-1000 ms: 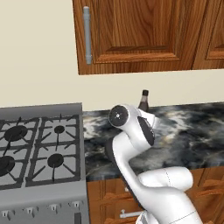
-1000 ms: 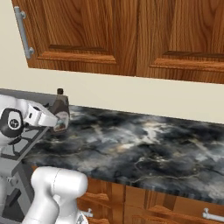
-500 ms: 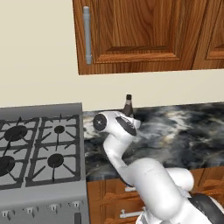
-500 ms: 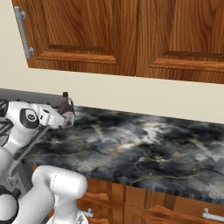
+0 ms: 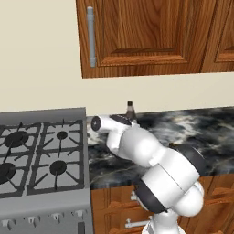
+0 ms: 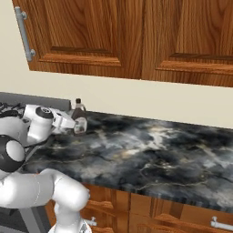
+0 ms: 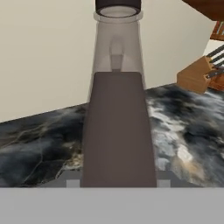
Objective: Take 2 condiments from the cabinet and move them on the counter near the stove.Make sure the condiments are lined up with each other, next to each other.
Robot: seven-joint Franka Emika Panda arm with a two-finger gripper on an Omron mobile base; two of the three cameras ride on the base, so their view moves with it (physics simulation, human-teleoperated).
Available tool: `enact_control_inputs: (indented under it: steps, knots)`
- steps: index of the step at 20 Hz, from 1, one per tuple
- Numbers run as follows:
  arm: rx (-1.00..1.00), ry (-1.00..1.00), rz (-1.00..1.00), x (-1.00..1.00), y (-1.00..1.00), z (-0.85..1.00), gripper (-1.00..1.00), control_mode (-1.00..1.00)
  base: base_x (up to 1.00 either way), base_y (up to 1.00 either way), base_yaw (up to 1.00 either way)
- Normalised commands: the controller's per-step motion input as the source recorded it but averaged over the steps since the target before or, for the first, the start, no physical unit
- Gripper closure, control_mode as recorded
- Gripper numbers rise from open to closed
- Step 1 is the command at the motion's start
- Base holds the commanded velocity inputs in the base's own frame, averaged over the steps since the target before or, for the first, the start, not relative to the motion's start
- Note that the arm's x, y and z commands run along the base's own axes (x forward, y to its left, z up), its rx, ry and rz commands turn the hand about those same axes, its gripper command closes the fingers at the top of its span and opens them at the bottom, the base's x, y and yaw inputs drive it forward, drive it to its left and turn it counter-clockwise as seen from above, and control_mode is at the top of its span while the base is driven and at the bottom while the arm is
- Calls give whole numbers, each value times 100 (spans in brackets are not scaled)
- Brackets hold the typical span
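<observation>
A tall dark grey-brown bottle (image 6: pixel 80 117) with a black cap stands upright at the back of the marble counter (image 6: pixel 159 154), close to the stove (image 5: pixel 41 155). My gripper (image 6: pixel 76 126) is shut on its lower body from the stove side. In the left base view the bottle's neck (image 5: pixel 130 109) pokes up behind my arm. Seen from the hand, the bottle (image 7: pixel 117 131) is very close and covers the fingertips. I cannot tell whether its base touches the counter. The cabinet (image 6: pixel 113 36) above has its doors closed.
The stove's grey back panel (image 6: pixel 27 101) rises just left of the bottle. A wooden knife block (image 7: pixel 197 74) sits farther along the counter by the wall. Open marble stretches to the right (image 5: pixel 201 132). Drawers with silver handles (image 6: pixel 220 224) lie below.
My arm has moved back toward the wall with the bottle in its grip, and the bottle has come down lower, near the counter's back edge.
</observation>
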Motion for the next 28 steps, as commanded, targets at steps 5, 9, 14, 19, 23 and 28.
enact_control_inputs:
  steps: [5,9,14,19,23,28]
  knots:
    - [0,4,-3,27,0,-48,100,-100,0,0,0]
    - [0,-14,0,5,0,-43,100,-100,0,0,0]
    - [0,-23,0,0,0,-40,100,-100,0,0,0]
    - [1,-22,0,4,0,-35,100,-100,0,0,0]
    - [3,-18,0,14,0,-32,100,-100,0,0,0]
    - [4,-15,0,2,-2,-32,100,-100,0,0,0]
